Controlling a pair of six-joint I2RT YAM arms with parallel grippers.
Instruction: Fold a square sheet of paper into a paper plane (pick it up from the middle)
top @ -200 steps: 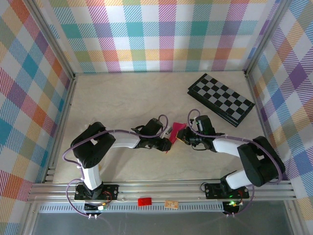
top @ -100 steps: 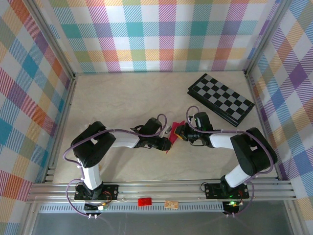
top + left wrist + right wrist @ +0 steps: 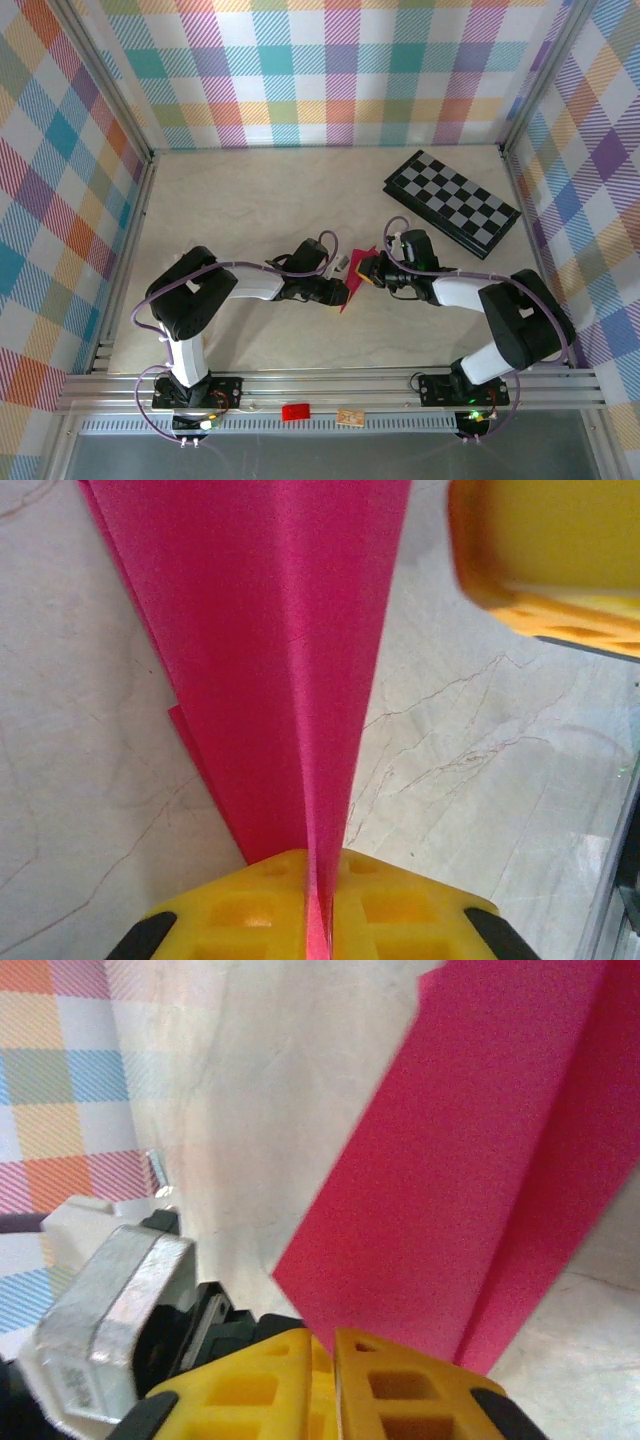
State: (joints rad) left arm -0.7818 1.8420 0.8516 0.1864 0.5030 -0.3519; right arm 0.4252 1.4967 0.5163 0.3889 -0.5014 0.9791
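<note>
Two hands meet mid-tabletop (image 3: pixel 250 200) at the pink paper plane (image 3: pixel 280 660). Left hand (image 3: pixel 318 900) pinches its narrow folded end along the crease. Right hand (image 3: pixel 333 1360) is closed at the paper's edge; whether it grips is unclear.

Top cam hangs high above and behind the left arm (image 3: pixel 240 285) and right arm (image 3: pixel 480 300), looking down, so their bases sit at the bottom edge and the whole desk (image 3: pixel 250 200), the checkerboard (image 3: pixel 452 203) and the plaid walls (image 3: pixel 340 70) all fit in. Left wrist cam rides right behind its own yellow jaws, looking along them, super close to the folded pink paper (image 3: pixel 270 660), bare desk either side. Right wrist cam is just as close, peering over its jaws at the same paper from the opposite side, with a bit of the left arm (image 3: pixel 110 1300) in its corner. All three share that paper, mid-desk.
</note>
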